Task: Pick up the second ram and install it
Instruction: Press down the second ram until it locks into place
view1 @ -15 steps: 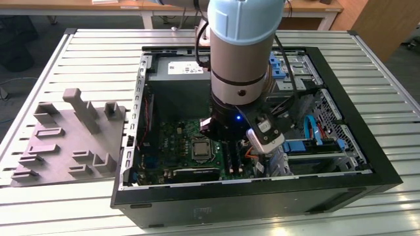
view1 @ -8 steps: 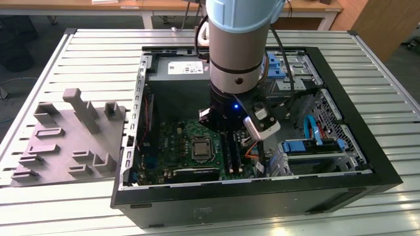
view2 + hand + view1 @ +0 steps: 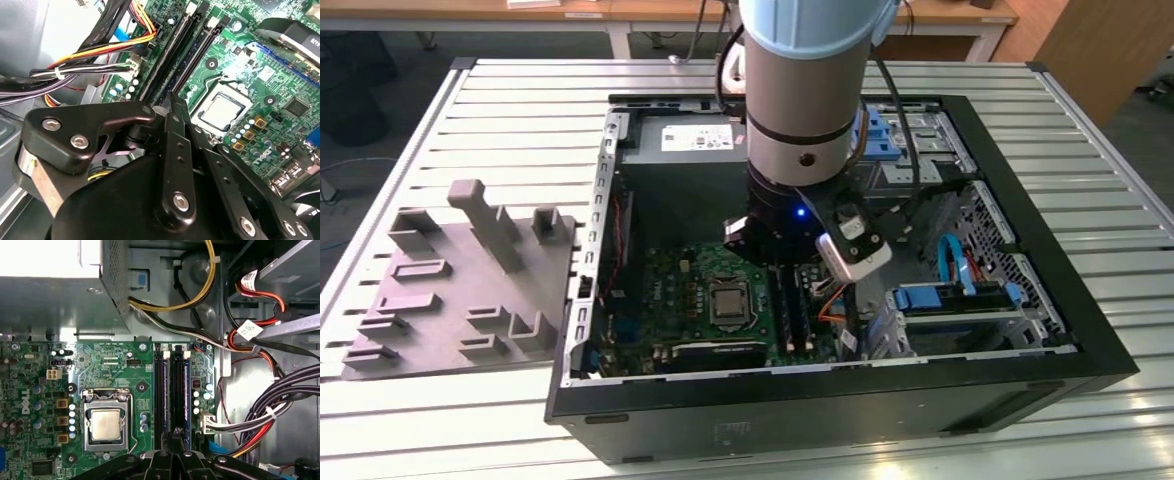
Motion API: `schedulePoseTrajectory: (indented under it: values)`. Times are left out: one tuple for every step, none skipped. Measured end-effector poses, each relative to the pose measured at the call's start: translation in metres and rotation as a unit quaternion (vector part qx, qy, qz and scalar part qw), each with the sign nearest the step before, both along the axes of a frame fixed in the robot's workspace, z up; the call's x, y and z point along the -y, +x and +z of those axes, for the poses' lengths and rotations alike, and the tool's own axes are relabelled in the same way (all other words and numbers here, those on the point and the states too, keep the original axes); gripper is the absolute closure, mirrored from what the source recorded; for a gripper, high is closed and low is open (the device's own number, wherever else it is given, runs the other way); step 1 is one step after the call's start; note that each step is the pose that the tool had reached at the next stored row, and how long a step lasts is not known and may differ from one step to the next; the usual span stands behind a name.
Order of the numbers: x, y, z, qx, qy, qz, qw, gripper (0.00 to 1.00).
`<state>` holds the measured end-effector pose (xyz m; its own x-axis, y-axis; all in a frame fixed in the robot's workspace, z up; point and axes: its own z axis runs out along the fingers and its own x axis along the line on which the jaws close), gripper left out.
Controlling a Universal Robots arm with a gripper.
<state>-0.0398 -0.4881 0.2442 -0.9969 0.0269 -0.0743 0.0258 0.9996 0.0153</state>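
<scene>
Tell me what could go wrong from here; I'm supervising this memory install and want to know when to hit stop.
1. The gripper sits low over the memory slots; a push that is off-line could strain the green board.
2. The cable bundle runs close beside the slots, so the gripper might snag a wire.
3. The bare processor lies right next to the slots, exposed to any slip.

Fingers (image 3: 176,436) over black slots (image 3: 172,390) beside processor socket (image 3: 106,424).

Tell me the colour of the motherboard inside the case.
Green, with black memory slots; the motherboard shows best in the first wrist view.
</scene>
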Motion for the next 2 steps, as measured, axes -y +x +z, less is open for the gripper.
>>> schedulePoseTrajectory:
  values:
    - [0.0000, 0.0000, 0.0001, 0.0000, 0.0000, 0.000, 1.0000, 0.89]
    - [0.0000, 0.0000, 0.0002, 0.0000, 0.0000, 0.000, 1.0000, 0.89]
